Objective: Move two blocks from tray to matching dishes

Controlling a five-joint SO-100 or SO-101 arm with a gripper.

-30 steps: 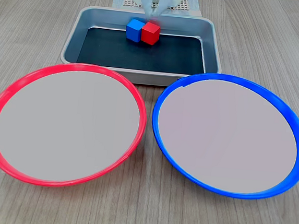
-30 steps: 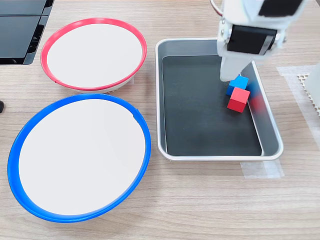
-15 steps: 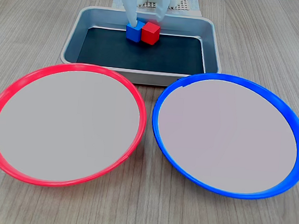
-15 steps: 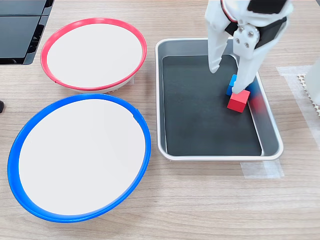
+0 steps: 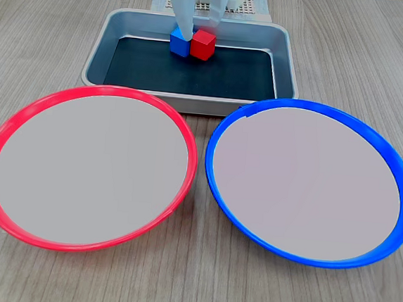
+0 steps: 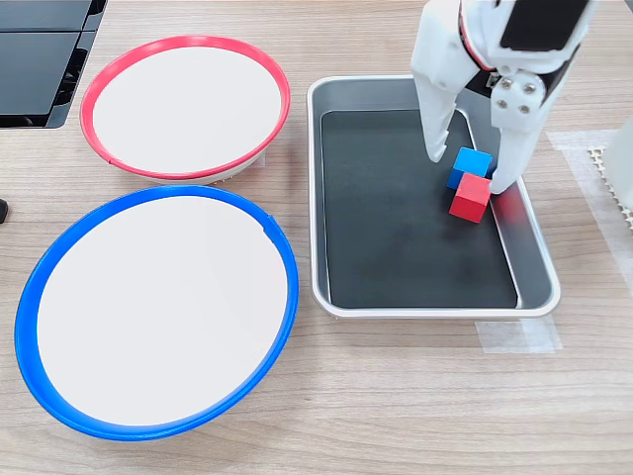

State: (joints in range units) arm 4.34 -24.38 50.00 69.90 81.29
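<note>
Wood-grain table (image 6: 396, 416) bears the tray (image 6: 336, 297); red-rimmed dish (image 6: 94, 94); blue-rimmed dish (image 6: 30, 297) (tape, seemingly, beside tray).

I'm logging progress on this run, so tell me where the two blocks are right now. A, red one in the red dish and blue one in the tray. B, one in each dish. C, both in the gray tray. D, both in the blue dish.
C: the red block and the blue block sit touching inside the tray, with the open tool straddling the red one; both dishes hold nothing.
</note>
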